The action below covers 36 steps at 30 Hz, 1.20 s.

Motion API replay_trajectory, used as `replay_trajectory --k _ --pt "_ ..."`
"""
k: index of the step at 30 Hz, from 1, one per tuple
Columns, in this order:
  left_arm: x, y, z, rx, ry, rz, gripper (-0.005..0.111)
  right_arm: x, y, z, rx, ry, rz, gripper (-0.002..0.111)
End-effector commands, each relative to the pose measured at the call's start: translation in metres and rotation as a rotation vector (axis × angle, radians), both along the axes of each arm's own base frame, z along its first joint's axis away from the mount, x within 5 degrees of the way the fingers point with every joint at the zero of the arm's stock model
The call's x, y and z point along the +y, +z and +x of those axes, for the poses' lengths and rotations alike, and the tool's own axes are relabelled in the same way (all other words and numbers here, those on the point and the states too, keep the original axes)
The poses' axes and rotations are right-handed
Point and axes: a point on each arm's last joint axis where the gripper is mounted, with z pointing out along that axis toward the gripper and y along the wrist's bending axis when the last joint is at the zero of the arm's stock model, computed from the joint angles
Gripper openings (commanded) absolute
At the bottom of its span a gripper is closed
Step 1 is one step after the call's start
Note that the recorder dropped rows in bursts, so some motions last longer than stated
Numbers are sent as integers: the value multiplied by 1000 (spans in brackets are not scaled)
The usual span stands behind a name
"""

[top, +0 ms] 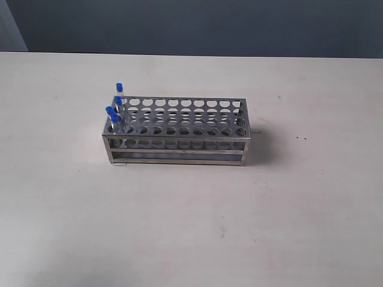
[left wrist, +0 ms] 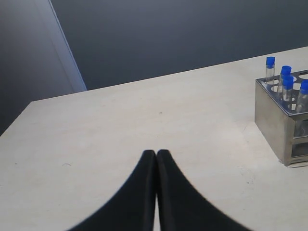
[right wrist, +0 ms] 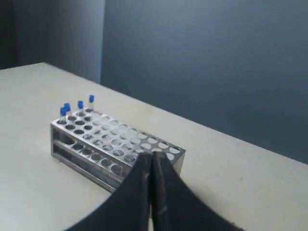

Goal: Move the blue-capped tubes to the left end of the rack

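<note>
The shiny steel rack (top: 179, 156) stands mid-table in the exterior view. Several blue-capped tubes (top: 115, 111) stand upright in the holes at its left end. In the left wrist view the tubes (left wrist: 287, 82) rise from the rack's (left wrist: 274, 115) near end, far off to the side of my left gripper (left wrist: 156, 153), which is shut and empty over bare table. My right gripper (right wrist: 151, 157) is shut and empty, its tips in front of the rack's (right wrist: 79, 151) far end; the tubes (right wrist: 79, 104) stand at the opposite end. Neither gripper appears in the exterior view.
The pale table (top: 191, 227) runs back to a dark wall (top: 197, 24). A lighter panel (left wrist: 62, 43) stands at the table's corner in the left wrist view.
</note>
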Motion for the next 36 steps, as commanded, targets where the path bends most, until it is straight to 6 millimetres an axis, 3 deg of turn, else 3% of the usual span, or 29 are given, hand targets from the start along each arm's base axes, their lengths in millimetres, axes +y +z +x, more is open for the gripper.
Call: replay_trajectory --k 1,6,17,18,22,36 --pt "0 2 0 -10 -8 3 0 -2 -33 7 64 -78 126 -1" --pt "0 2 0 -10 -8 3 0 -1 -59 11 143 -90 127 -1" --pt "0 2 0 -10 -8 3 0 0 -61 11 146 -82 114 -1" --pt "0 2 0 -10 -8 3 0 -4 -65 12 154 -119 45 -1" --pt "0 2 0 -10 -8 3 0 -20 -70 20 240 -332 112 -1" --pt "0 2 0 -10 -8 3 0 -22 -65 22 182 -356 130 -1"
